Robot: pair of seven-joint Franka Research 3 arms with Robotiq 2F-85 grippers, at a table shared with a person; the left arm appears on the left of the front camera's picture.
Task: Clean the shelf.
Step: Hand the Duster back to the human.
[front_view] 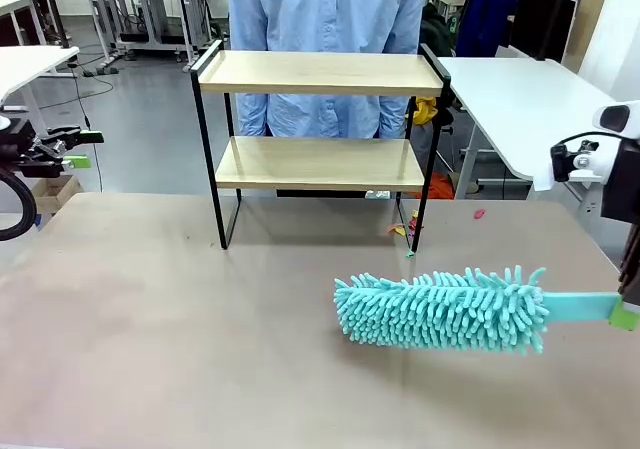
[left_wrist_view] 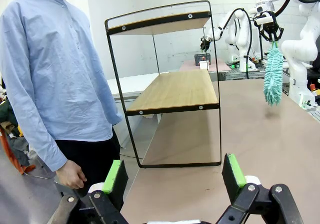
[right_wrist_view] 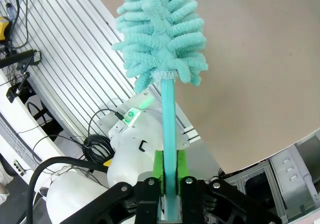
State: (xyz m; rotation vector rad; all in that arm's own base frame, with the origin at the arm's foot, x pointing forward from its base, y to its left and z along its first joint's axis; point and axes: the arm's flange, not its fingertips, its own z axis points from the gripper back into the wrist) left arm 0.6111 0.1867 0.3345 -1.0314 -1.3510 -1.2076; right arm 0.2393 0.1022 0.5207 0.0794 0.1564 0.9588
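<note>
Duster held ready, shelf [front_view: 318,119] standing at the table's far edge.

We see our right gripper [right_wrist_view: 169,170] clamped on the flat turquoise handle of a fluffy duster [front_view: 442,309], its green pads [right_wrist_view: 158,168] pressed against both sides; in the front view the duster's head lies level just above the brown table [front_view: 160,329], to the right of the middle and nearer us than the shelf. Our left gripper [left_wrist_view: 174,176] is spread wide with nothing between its fingers, off at the left side and pointed toward the shelf. Both wooden boards look bare. A person in a light blue shirt [front_view: 328,29] stands right behind the shelf, one hand [left_wrist_view: 71,175] hanging down.
</note>
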